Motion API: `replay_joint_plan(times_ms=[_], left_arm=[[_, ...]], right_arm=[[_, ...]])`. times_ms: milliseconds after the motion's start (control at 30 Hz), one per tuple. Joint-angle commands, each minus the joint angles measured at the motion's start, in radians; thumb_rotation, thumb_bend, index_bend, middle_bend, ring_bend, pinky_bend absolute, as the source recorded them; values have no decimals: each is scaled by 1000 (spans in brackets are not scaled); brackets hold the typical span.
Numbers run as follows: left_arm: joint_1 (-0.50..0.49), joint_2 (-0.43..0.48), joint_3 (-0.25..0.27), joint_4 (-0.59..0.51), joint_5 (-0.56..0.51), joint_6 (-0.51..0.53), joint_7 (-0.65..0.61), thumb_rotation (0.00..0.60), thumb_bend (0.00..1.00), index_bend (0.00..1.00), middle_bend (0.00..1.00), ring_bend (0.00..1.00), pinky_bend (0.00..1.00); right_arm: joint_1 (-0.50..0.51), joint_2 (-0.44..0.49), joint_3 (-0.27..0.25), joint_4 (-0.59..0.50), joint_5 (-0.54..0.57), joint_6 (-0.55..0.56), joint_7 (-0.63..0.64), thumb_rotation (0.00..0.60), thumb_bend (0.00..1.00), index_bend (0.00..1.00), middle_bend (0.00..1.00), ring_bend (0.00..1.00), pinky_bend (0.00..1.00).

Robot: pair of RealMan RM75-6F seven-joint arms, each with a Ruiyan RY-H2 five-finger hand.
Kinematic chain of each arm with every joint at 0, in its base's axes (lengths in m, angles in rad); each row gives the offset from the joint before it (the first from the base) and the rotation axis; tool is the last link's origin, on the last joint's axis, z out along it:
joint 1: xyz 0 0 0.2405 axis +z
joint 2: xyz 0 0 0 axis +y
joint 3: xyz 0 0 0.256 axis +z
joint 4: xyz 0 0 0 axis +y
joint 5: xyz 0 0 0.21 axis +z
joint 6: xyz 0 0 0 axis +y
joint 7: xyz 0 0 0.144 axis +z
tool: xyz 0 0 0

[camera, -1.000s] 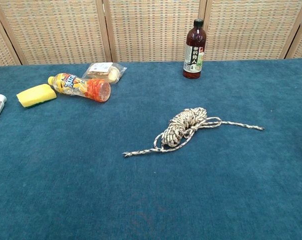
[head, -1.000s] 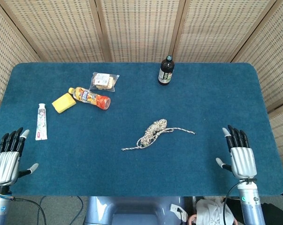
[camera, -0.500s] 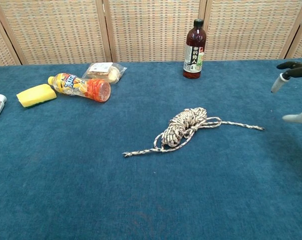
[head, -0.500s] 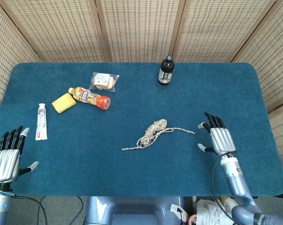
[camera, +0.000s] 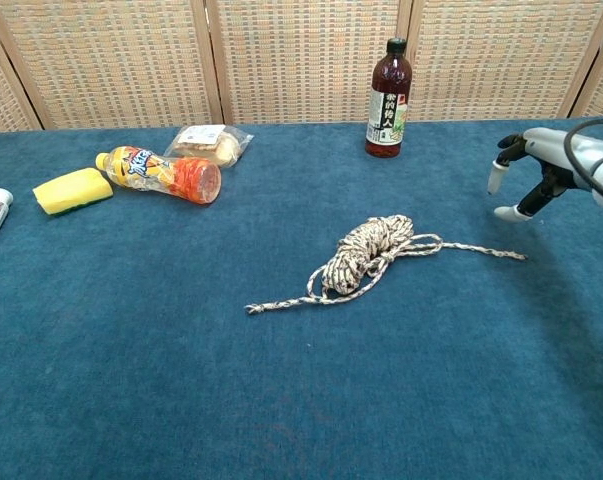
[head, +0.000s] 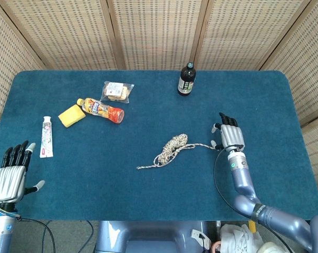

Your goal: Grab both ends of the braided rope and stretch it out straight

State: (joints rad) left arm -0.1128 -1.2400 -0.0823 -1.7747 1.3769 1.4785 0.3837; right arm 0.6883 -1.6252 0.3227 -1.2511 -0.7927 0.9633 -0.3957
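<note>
The braided rope [head: 175, 147] lies bunched mid-desk, its right end just below the spread, empty right hand [head: 230, 138], which must drop and pinch it, while the left hand [head: 11, 174], also spread, waits far off

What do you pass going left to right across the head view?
Left hand → toothpaste tube → yellow sponge → orange drink bottle → braided rope → right hand. The snack packet and the dark bottle overlap others in this order, so I leave them out.
</note>
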Motion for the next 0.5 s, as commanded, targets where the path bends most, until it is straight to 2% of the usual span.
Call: replay_joint_plan(times_ms=[33,500], left_arm=[[-2,-2,-1,0,-3,-1,5,600,0,0,0,0,0],[-4,-5,7,-2,4,2,10,600,0,0,0,0,0]], right_arm=[[10,-30,-12,29,26,-10,-20,600,309,457,0,0,0],[-22,-34,-52,3,43,4,-22,600,308,470,0,0,0]])
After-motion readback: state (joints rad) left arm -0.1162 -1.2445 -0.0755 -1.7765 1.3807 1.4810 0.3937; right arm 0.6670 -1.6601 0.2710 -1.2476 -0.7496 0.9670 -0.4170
